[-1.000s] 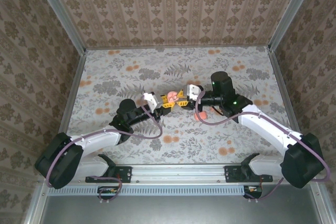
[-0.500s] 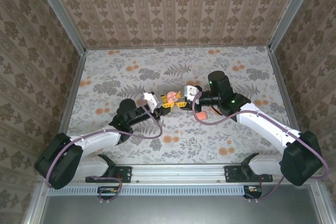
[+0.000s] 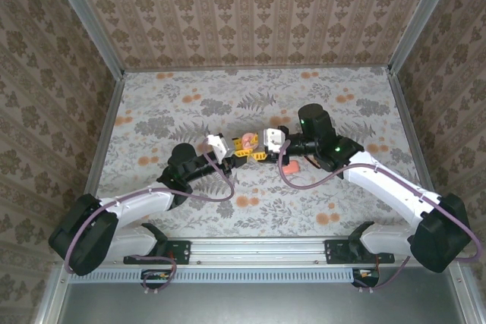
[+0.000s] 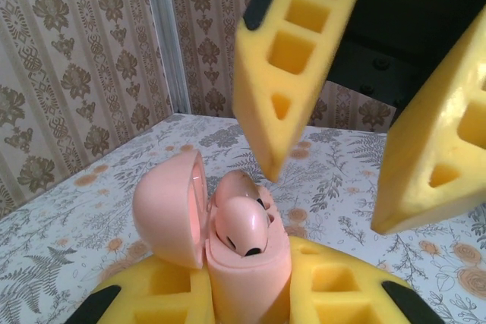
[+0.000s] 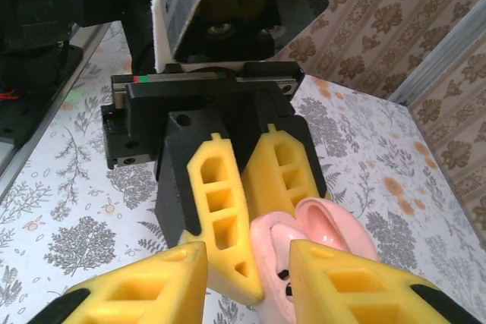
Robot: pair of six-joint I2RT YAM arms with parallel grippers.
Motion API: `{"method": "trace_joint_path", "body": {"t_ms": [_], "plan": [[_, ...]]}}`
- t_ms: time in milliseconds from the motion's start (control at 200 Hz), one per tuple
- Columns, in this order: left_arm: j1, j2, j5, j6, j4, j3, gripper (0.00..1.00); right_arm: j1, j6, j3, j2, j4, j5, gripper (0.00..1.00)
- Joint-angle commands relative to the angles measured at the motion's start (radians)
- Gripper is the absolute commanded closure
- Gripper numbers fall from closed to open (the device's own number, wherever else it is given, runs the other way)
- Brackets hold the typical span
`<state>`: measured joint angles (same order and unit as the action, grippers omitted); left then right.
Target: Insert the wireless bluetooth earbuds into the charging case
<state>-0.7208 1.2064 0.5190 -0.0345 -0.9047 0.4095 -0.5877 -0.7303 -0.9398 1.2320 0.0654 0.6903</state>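
Nearest, the left gripper (image 4: 249, 297) clamps the salmon-pink glossy plastic charging case (image 4: 262, 259) upright, lid open. Two tiny salmon-pink glossy earbuds (image 4: 241, 227) stand in its wells. Just right and above, the right gripper (image 4: 330, 199) hangs parted, empty, well placed to press them down.

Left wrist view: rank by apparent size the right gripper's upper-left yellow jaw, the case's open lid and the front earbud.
1. Upper-left jaw of the right gripper, though its nearness to the camera may inflate it.
2. Open lid of the charging case.
3. Front earbud, clearly smallest.
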Motion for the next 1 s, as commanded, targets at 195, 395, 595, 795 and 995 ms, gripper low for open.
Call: {"method": "trace_joint_path", "body": {"t_ms": [195,395,595,795,995], "plan": [[-0.008,-0.011,0.108,-0.007,0.027,0.051,0.85,0.068,0.093,0.022,-0.077,-0.065,0.052,0.55],[-0.006,0.001,0.166,-0.007,0.04,0.077,0.85,0.123,0.115,0.066,-0.115,-0.059,0.07,0.36],[-0.006,0.012,0.191,-0.005,0.04,0.09,0.85,0.156,0.07,0.028,-0.099,0.093,0.077,0.22],[-0.006,0.024,0.208,-0.007,0.04,0.104,0.85,0.155,0.05,-0.029,-0.036,0.186,0.139,0.2],[-0.006,0.033,0.214,-0.005,0.038,0.114,0.85,0.138,0.059,-0.058,0.015,0.182,0.176,0.2]]}}
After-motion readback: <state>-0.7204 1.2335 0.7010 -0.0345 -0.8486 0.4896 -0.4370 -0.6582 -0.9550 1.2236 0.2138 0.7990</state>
